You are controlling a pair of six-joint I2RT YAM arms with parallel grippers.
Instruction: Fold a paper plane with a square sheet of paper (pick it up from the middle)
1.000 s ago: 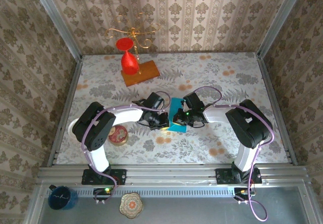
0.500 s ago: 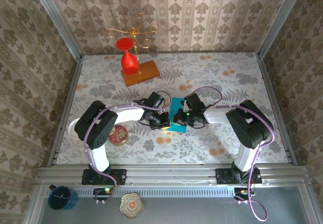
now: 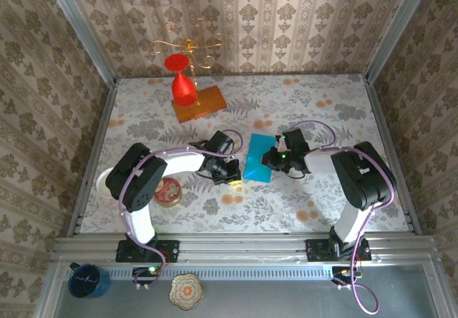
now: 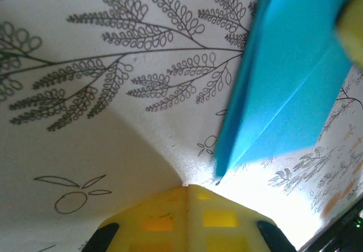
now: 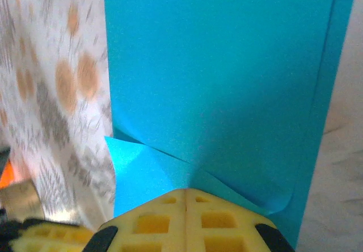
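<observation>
— Looking from above, where's the square sheet of paper (image 3: 257, 162)?
— On the desk (image 3: 322, 117), between both arms. The right wrist view adds creases meeting at the right gripper (image 5: 185, 194), pads together. The left gripper (image 4: 187, 188), also closed, sits just beside its edge.

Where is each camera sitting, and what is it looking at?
Top external: high behind the arms, looking down at the table; both arms show, the sheet of paper between them.
Left wrist: on the left gripper, looking past its shut yellow fingers at the table, paper beside.
Right wrist: on the right gripper, its shut fingers pinching the paper.
All three share the paper.
</observation>
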